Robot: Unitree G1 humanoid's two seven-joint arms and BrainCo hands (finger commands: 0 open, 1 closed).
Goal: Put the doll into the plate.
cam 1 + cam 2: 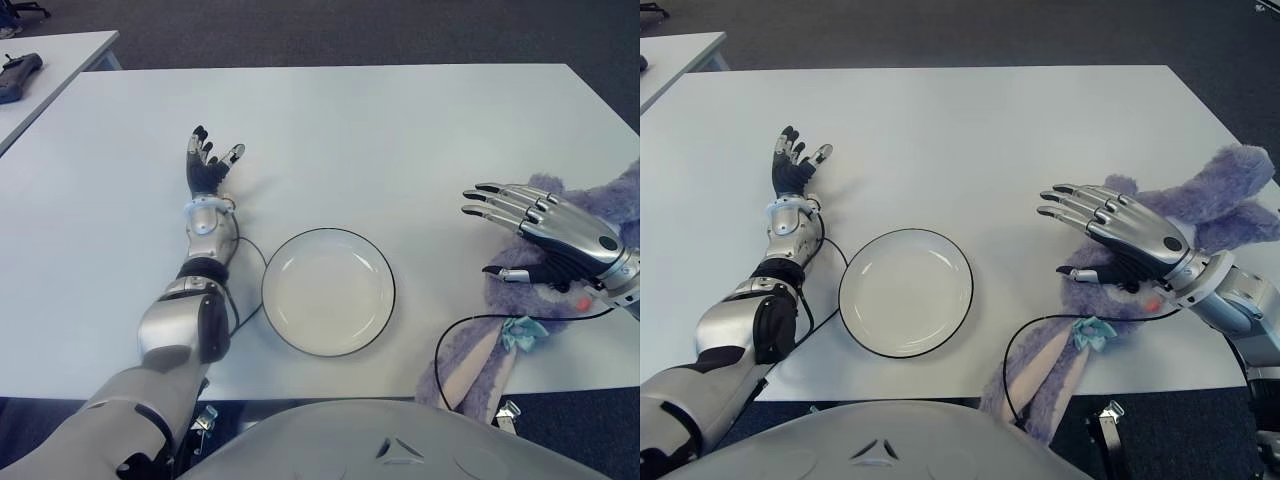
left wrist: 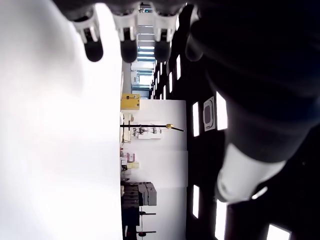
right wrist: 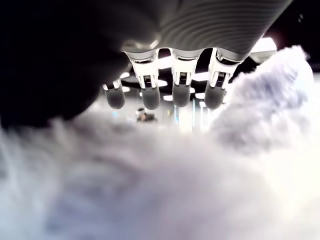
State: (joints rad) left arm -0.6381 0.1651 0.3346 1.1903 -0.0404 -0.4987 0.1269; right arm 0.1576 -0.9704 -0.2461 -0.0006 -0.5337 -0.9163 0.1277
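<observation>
Fluffy plush doll [image 1: 1230, 190], glossy smooth plate [image 1: 905, 291], matt white table [image 1: 970, 130], shiny metal right robot hand [image 1: 1120, 235].

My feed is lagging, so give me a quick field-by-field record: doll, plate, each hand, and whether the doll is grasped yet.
doll: purple plush at the table's right edge, partly hanging off the front
plate: white, dark-rimmed, empty, near the front centre
right hand: over the doll, fingers extended, not closed
left hand: open, beyond and left of the plate
table: white
grasp: not yet
</observation>
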